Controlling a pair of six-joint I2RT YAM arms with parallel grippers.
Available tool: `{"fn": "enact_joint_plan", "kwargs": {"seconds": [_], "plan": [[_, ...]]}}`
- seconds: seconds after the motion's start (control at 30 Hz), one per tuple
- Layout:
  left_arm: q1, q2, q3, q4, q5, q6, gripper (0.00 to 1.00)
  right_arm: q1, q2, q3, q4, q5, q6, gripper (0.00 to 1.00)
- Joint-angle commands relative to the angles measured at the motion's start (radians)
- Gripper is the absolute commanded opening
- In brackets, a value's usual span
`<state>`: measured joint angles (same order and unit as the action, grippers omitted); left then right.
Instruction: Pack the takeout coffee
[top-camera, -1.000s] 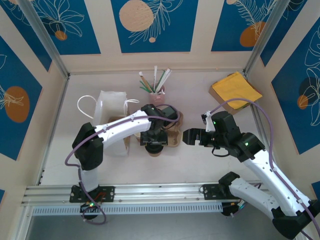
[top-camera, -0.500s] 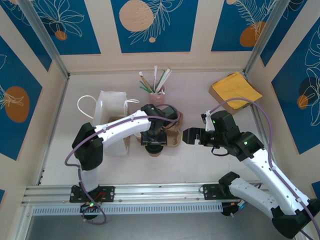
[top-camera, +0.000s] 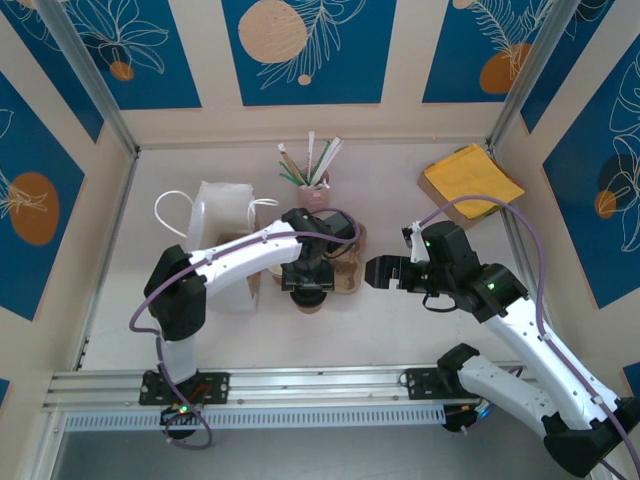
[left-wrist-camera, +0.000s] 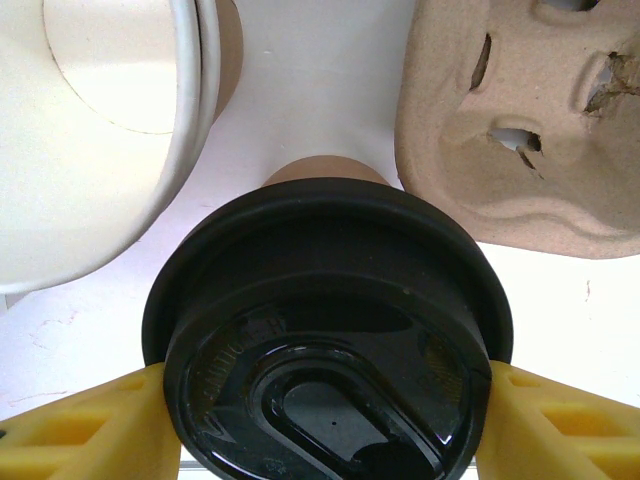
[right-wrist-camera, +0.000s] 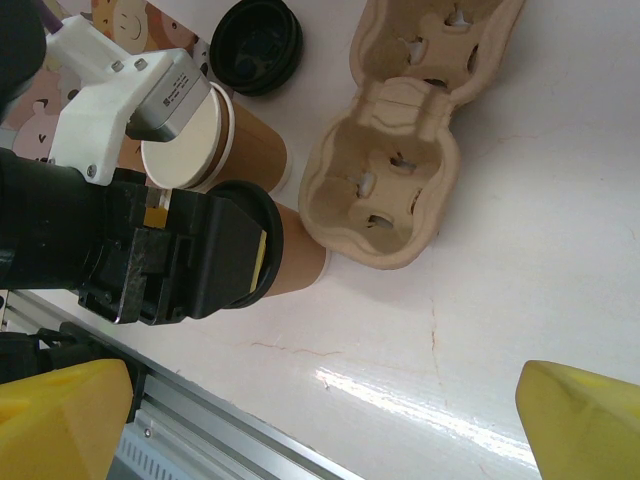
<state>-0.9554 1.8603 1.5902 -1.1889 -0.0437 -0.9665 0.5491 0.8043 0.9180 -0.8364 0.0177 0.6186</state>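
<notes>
The takeout coffee (left-wrist-camera: 330, 330) stands upright near the middle of the tabletop (right-wrist-camera: 520, 250), a little toward its near edge, between an open brown cup (left-wrist-camera: 90, 130) and a pulp cup carrier (left-wrist-camera: 520, 130). The left gripper (left-wrist-camera: 320, 425) is partly closed, and its yellow fingers (left-wrist-camera: 90, 430) press on both sides of the black lid. The right gripper (right-wrist-camera: 330, 420), further toward the right edge, has its jaws spread wide and holds nothing.

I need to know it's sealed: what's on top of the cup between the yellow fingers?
A black lid sits on the cup, covering its mouth. What is inside cannot be seen: the lid hides it.
</notes>
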Motion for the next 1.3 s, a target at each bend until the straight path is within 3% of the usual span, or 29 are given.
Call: {"fn": "enact_joint_plan", "kwargs": {"seconds": [0.0,1.27], "plan": [[0.013,-0.003,-0.002,-0.018,0.018,0.015,0.67,-0.004,-0.001,-0.014,0.006,-0.027,-0.004,0.99],[0.012,-0.033,0.032,-0.055,0.021,0.032,0.59,-0.005,-0.011,-0.019,0.005,-0.031,-0.001,0.99]]}}
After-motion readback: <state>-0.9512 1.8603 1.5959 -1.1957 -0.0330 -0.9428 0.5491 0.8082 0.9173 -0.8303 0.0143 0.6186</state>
